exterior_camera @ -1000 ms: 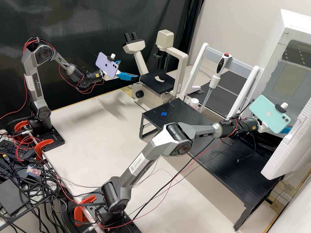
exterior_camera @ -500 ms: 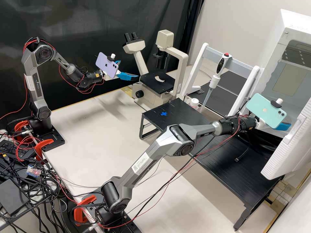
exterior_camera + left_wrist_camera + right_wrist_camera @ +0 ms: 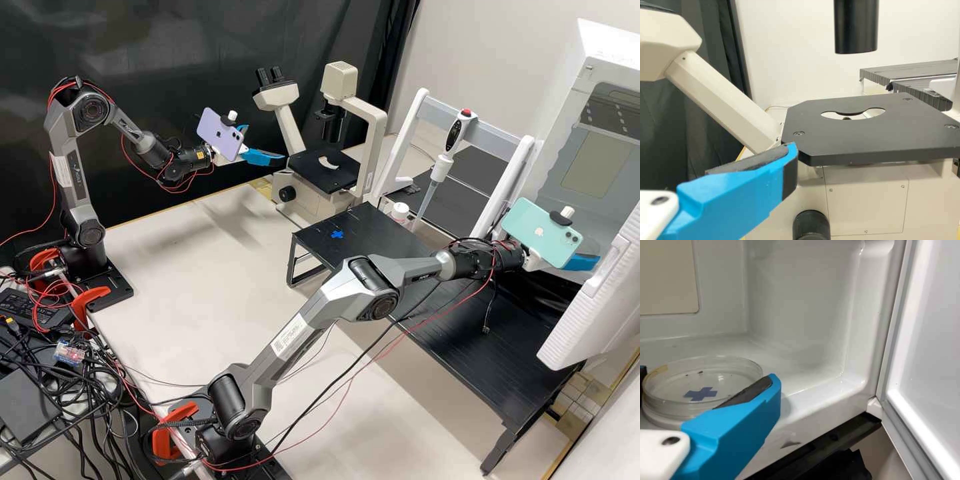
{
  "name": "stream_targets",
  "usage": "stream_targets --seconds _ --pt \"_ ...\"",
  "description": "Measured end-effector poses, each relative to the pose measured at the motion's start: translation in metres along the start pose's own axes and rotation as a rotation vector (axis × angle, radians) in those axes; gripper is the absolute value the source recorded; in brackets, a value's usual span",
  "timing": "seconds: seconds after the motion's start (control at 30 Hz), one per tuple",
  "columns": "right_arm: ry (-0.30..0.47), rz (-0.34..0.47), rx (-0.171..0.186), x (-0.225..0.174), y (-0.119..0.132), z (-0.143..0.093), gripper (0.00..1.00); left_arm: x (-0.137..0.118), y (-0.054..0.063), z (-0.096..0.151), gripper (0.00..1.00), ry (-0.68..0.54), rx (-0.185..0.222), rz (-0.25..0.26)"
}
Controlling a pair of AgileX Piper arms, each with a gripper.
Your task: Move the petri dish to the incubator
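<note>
1. A dark curtain [image 3: 200, 33] and a pale wall [image 3: 493, 53] stand behind a pale worktop [image 3: 200, 267], with a low black table [image 3: 480, 360] on it.
2. The petri dish [image 3: 700, 382] is at the incubator's [image 3: 557, 107] open mouth, roughly level. It is clear and carries a blue cross [image 3: 701, 393]. Whether it touches the incubator's floor, I cannot tell.
3. The right gripper [image 3: 583, 262] is open around the petri dish, a dark pad at either side of it. A mint phone [image 3: 541, 233] is mounted just behind its fingers.
4. The incubator's door [image 3: 600, 293] is swung open, near the right gripper.
5. Across the black table from the right arm, a pipette [image 3: 457, 133] hangs upright on a white frame [image 3: 520, 153], its red button uppermost. A bottle [image 3: 400, 212] with a white cap is near the pipette's lower end.
6. Farther along is a cream microscope [image 3: 367, 153] with a flat black stage [image 3: 865, 135].
7. The left gripper [image 3: 265, 143] is beside the microscope, well apart from the dish, its two fingers spread. A lilac phone [image 3: 220, 133] is mounted on it.
8. A second blue cross [image 3: 337, 234] marks the black table's top.
</note>
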Motion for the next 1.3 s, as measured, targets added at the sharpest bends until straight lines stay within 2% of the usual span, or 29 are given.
stream_targets --seconds 0.1,0.17,0.2,0.23,0.27,0.33,0.4,0.5,0.6,0.7,0.8,1.0,1.13,1.17,1.3 --pt "-0.008 -0.002 0.017 -0.003 -0.001 0.002 1.0 0.0 0.0 0.0 1.0 0.0 0.0 0.0" --pt "-0.007 0.002 -0.006 -0.005 -0.001 0.003 1.0 0.0 0.0 0.0 1.0 0.0 0.0 0.0" --pt "-0.007 0.005 0.005 -0.007 -0.001 0.003 1.0 0.0 0.0 0.0 1.0 0.0 0.0 0.0" --pt "-0.007 0.008 -0.009 -0.008 0.0 0.004 1.0 0.0 0.0 0.0 1.0 0.0 0.0 0.0" --pt "-0.006 0.015 0.0 -0.01 0.0 0.004 1.0 0.0 0.0 0.0 1.0 0.0 0.0 0.0" --pt "-0.003 0.025 -0.012 -0.013 0.002 0.006 1.0 0.0 0.0 0.0 1.0 0.0 0.0 0.0" --pt "0.001 0.037 0.021 -0.017 0.004 0.008 1.0 0.0 0.0 0.0 1.0 0.0 0.0 0.0" --pt "0.007 0.062 0.04 -0.026 0.009 0.013 1.0 0.0 0.0 0.0 1.0 0.0 0.0 0.0" --pt "0.032 0.099 0.053 -0.047 0.018 0.021 1.0 0.0 0.0 0.0 1.0 0.0 0.0 0.0" --pt "0.046 0.11 0.04 -0.076 0.019 0.031 1.0 0.0 0.0 0.0 1.0 0.0 0.0 0.0" --pt "0.07 0.134 0.041 -0.103 0.021 0.034 1.0 0.0 0.0 0.0 1.0 0.0 0.0 0.0" --pt "0.224 0.228 0.038 -0.189 0.023 0.029 1.0 0.0 0.0 0.0 1.0 0.0 0.0 0.0" --pt "0.339 0.29 0.074 -0.245 0.017 0.026 1.0 0.0 0.0 0.0 1.0 0.0 0.0 0.0" --pt "0.376 0.293 0.085 -0.26 0.013 0.024 1.0 0.0 0.0 0.0 1.0 0.0 0.0 0.0" --pt "0.493 0.279 0.081 -0.31 -0.006 0.019 1.0 0.0 0.0 0.0 1.0 0.0 0.0 0.0"
